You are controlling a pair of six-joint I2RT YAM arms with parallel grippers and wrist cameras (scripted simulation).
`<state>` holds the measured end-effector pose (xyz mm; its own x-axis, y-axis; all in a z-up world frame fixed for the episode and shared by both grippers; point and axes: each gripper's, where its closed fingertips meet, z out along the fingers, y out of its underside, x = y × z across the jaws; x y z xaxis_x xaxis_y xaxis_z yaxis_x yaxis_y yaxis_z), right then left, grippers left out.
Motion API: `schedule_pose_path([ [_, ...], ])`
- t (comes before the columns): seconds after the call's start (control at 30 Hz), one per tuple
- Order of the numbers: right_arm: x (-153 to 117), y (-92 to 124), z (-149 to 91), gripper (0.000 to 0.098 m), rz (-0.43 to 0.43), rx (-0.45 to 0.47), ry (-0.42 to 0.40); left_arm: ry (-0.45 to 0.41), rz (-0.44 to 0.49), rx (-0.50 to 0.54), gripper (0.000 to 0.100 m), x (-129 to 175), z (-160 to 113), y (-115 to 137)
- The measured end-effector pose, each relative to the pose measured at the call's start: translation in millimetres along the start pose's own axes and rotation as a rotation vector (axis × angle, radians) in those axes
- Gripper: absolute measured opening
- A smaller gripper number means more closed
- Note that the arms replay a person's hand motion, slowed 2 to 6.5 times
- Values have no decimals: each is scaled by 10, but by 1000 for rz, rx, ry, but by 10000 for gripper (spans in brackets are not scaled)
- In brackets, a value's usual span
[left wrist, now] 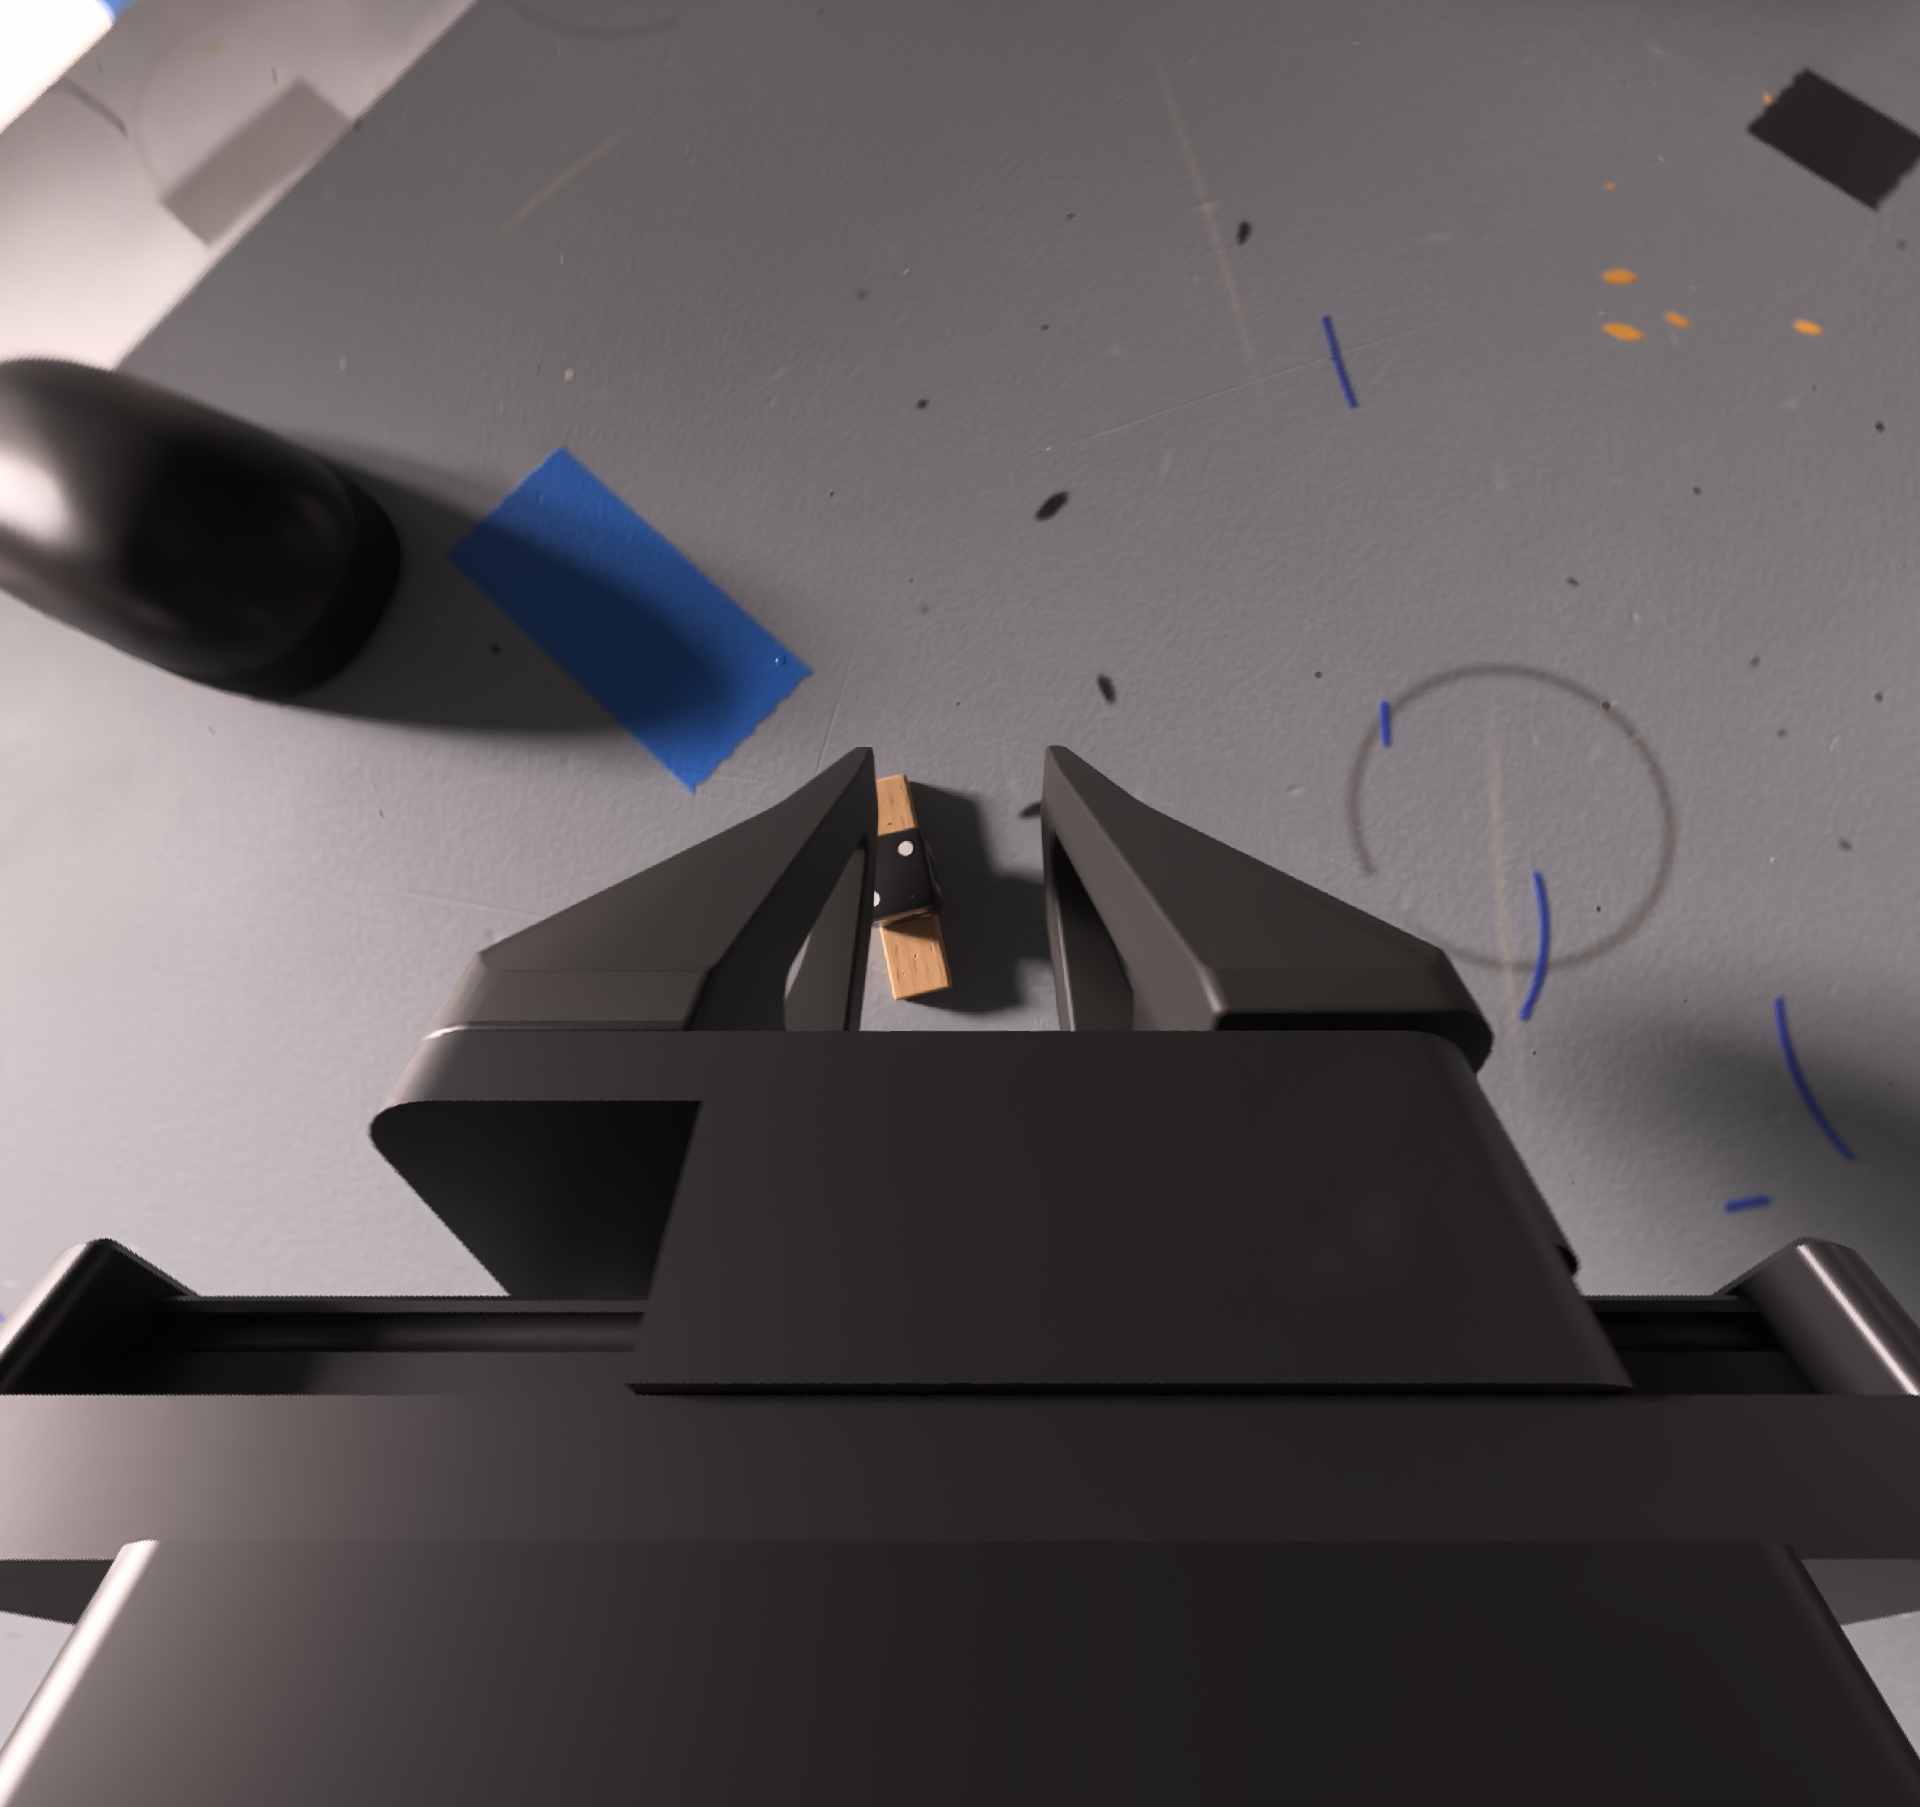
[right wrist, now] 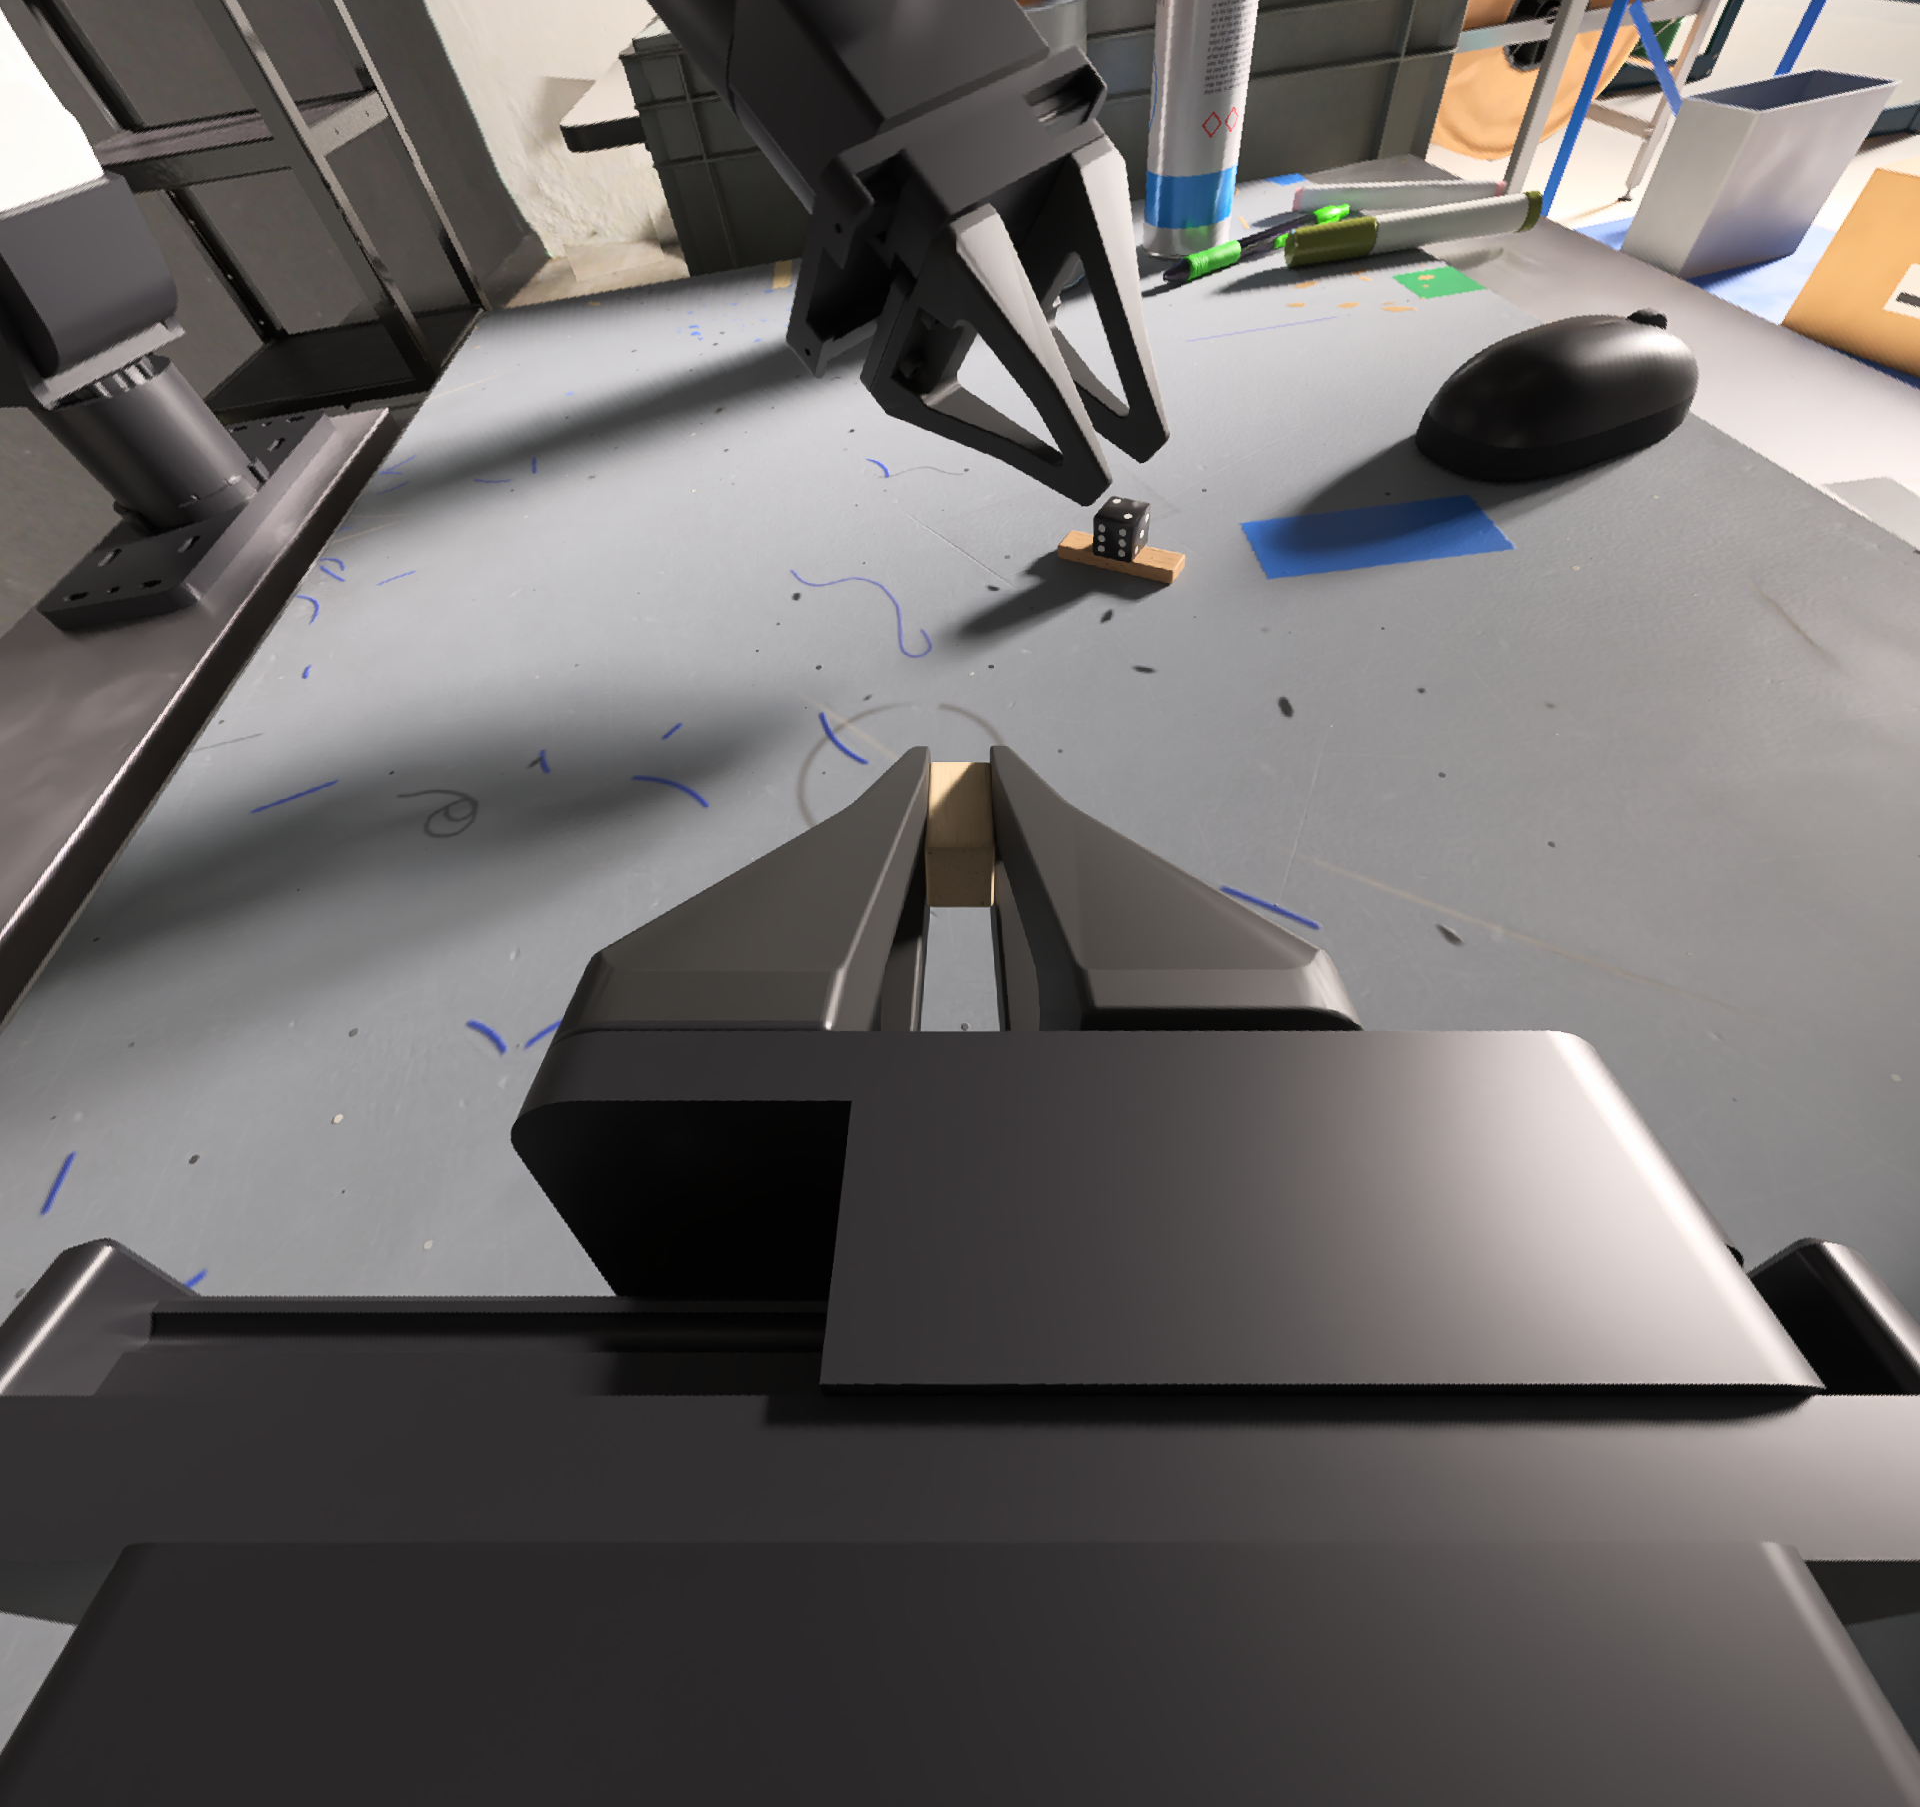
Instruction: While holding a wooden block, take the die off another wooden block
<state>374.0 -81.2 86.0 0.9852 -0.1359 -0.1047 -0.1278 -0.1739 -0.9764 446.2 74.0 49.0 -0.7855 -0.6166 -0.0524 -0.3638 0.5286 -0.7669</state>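
Note:
A black die with white dots (left wrist: 902,875) sits on a thin flat wooden block (left wrist: 914,957) lying on the grey table; both also show in the right wrist view, the die (right wrist: 1120,528) on the block (right wrist: 1122,559). My left gripper (left wrist: 958,770) is open and empty, pointing down just above the die, which shows close to its left finger. It also shows in the right wrist view (right wrist: 1124,471). My right gripper (right wrist: 959,758) is shut on a second wooden block (right wrist: 958,827), held above the table some way from the die.
A black computer mouse (right wrist: 1558,396) lies beside a blue tape patch (right wrist: 1374,533), both also in the left wrist view, the mouse (left wrist: 177,531) and the tape (left wrist: 623,614). Markers (right wrist: 1392,230), a tall can (right wrist: 1200,64), a metal bin (right wrist: 1756,168) and grey crates stand at the far edge.

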Motion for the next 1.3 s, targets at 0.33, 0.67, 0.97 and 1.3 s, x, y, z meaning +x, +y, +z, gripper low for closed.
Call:
schedule_pose_path([
  [0.33,4,-2,1,93,2,-4,-3,-124,-100,-37,376,-130,115,33],
  [0.67,-2,7,1,93,0,-6,-4,-214,-93,-87,583,-109,313,34],
  [0.97,-16,19,4,93,1,-9,-9,-288,-71,-136,564,-188,301,101],
  [1.3,-21,21,13,93,0,-14,-14,-366,-66,-189,533,-306,167,202],
])
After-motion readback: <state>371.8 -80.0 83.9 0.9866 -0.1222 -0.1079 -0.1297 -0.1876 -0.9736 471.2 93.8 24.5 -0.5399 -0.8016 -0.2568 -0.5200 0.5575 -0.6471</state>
